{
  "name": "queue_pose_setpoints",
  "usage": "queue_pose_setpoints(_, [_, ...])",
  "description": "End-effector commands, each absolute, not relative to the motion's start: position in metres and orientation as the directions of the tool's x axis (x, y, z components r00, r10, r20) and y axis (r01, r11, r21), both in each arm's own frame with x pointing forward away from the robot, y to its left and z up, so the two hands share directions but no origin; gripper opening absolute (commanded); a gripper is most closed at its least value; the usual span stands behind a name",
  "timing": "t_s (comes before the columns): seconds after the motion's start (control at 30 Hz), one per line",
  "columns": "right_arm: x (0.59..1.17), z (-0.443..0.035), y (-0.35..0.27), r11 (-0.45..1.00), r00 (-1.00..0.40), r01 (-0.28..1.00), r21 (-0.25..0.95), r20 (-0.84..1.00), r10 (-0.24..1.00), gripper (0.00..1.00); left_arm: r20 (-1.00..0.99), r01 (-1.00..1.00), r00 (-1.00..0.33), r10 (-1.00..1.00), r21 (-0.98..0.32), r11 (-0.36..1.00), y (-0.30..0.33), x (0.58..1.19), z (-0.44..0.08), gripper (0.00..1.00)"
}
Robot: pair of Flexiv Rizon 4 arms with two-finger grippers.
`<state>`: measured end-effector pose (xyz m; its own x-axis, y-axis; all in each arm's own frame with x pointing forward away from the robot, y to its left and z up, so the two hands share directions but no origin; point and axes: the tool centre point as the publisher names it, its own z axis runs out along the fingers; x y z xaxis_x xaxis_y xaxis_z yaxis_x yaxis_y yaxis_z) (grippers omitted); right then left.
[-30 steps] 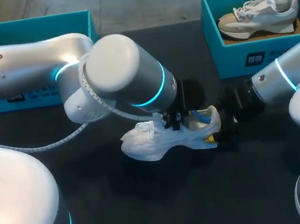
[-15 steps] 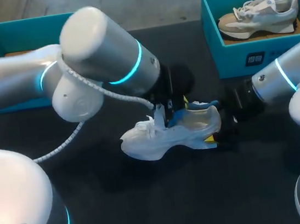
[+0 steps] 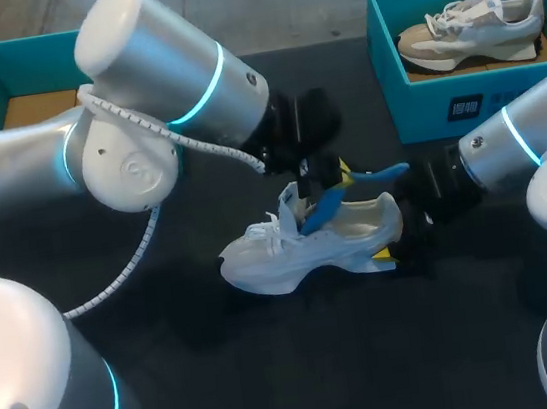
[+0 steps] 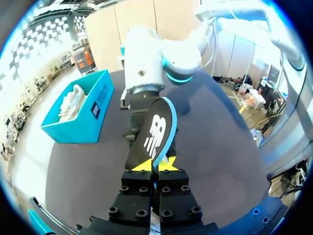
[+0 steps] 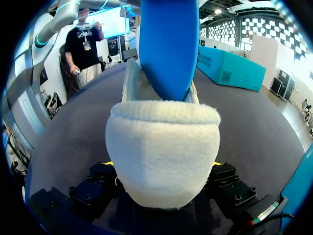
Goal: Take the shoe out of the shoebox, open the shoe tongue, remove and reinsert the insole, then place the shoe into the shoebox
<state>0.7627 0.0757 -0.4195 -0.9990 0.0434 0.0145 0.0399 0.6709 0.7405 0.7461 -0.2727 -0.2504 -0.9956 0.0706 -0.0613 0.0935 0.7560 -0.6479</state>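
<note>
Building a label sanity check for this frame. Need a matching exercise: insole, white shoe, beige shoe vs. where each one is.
1. insole
2. white shoe
3. beige shoe

A. inside the teal shoebox
B. on the table, heel between the right gripper fingers
C. pinched by the left gripper, partly out of the shoe

Pairs: 1-C, 2-B, 3-A

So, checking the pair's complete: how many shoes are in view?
2: a white shoe on the table, a beige shoe in the right shoebox. The left shoebox is partly hidden.
</note>
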Motion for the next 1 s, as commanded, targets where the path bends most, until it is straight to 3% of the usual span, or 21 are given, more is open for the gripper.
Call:
queue_pose_setpoints(0.03, [0.763,-0.420,0.077,0.672,-0.999,0.040,0.739,0.014,0.044,0.00,-0.058,0.098,-0.995,0.080,-0.664,0.741,-0.278,0.743,-0.241,0.00])
queue_pose_setpoints(0.73, [0.763,-0.420,0.077,0.672,-0.999,0.040,0.739,0.014,0.044,0.00,0.027,0.072,-0.984,0.174,-0.839,0.540,-0.316,0.723,-0.142,0.00])
queue_pose_setpoints(1.0, [0.763,-0.420,0.077,0.672,-0.999,0.040,0.739,0.014,0.044,0.00,0.035,0.066,-0.983,0.179,-0.845,0.531,-0.320,0.722,-0.134,0.00])
